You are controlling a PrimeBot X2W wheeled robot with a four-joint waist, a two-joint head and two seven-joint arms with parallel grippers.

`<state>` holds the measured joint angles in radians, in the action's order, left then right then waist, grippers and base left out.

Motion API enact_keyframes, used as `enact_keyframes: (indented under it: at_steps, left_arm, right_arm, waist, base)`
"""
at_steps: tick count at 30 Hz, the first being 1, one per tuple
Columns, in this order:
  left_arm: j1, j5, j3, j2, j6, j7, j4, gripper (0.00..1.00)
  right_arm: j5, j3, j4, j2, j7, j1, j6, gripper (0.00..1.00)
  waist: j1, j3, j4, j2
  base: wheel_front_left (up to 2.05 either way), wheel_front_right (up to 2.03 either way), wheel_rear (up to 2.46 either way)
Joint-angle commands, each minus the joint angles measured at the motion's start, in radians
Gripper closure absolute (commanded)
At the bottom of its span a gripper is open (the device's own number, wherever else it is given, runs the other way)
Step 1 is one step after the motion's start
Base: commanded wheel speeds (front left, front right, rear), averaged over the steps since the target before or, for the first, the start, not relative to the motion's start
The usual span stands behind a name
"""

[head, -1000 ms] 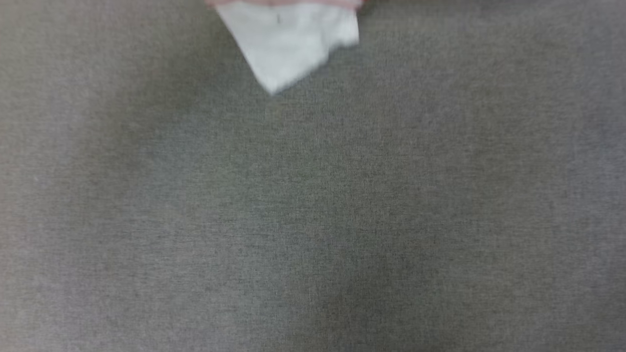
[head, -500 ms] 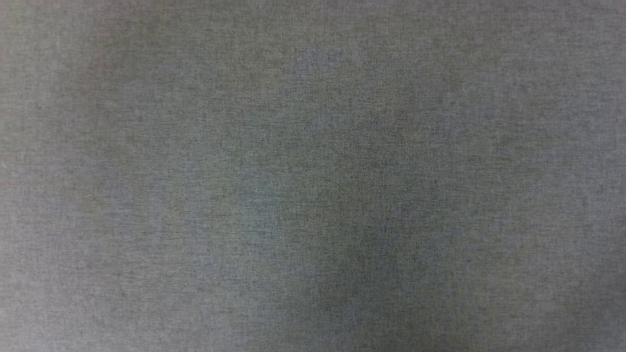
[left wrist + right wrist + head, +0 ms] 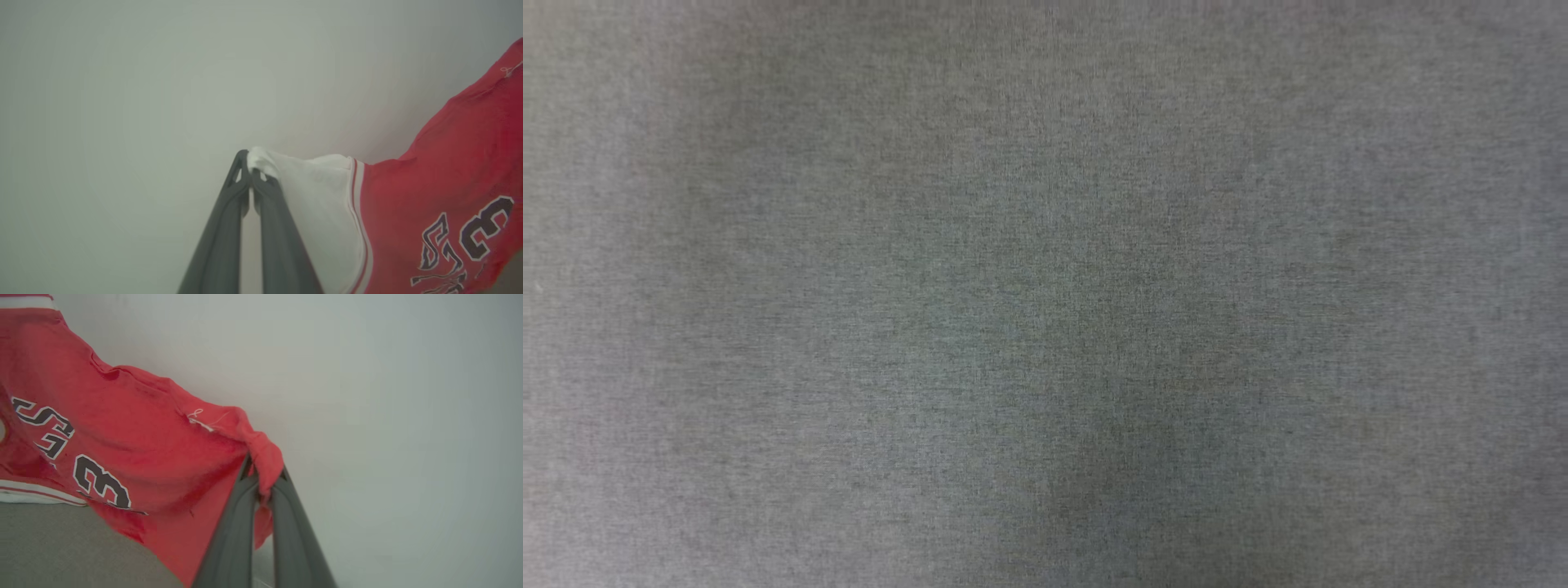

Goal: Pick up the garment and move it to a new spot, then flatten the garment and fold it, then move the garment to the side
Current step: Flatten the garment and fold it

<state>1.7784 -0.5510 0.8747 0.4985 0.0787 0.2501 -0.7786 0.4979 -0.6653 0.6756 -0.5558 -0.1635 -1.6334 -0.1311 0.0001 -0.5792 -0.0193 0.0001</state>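
The garment (image 3: 429, 183): red jersey, white sleeve, striped trim, dark white-outlined lettering, hanging stretched between grippers. Left gripper (image 3: 250, 171) pinches the white sleeve tip; right gripper (image 3: 265, 477) pinches a bunched red edge.

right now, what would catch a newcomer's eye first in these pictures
The bright red garment with dark white-edged lettering grabs the eye in both wrist views. The left hand is shut on its white sleeve, the right hand on a bunched red corner. The head view looks down on plain grey cloth.
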Motion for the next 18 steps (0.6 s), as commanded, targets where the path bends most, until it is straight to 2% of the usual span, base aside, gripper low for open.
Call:
enact_keyframes:
  at_steps: [1,5,9,18]
  left_arm:
    - [-0.061,-0.012,0.002,0.005,-0.001,0.010,0.000,1.00]
    - [-0.215,-0.026,-0.005,0.014,-0.014,0.015,0.032,1.00]
    - [-0.408,-0.034,-0.027,0.038,-0.040,0.016,0.124,1.00]
    - [-0.912,-0.072,-0.070,0.117,-0.155,0.017,0.387,1.00]
  right_arm:
    - [0.010,-0.025,0.003,0.010,0.022,0.057,0.001,1.00]
    - [0.040,-0.070,-0.005,0.002,0.072,0.184,0.001,1.00]
    - [0.057,-0.107,-0.037,-0.009,0.101,0.321,0.001,1.00]
    - [0.100,-0.149,-0.129,-0.059,0.126,0.655,0.001,1.00]
  waist:
    - [-0.0001,0.022,0.002,-0.0001]
    - [-0.0001,0.066,0.001,-0.0001]
    - [-0.0001,0.119,0.003,-0.0001]
    - [-0.0001,0.256,-0.001,-0.0001]
  base:
    - [0.00,0.00,0.00]
    - [0.00,0.00,0.00]
    - [0.00,0.00,0.00]
    - [0.00,0.00,0.00]
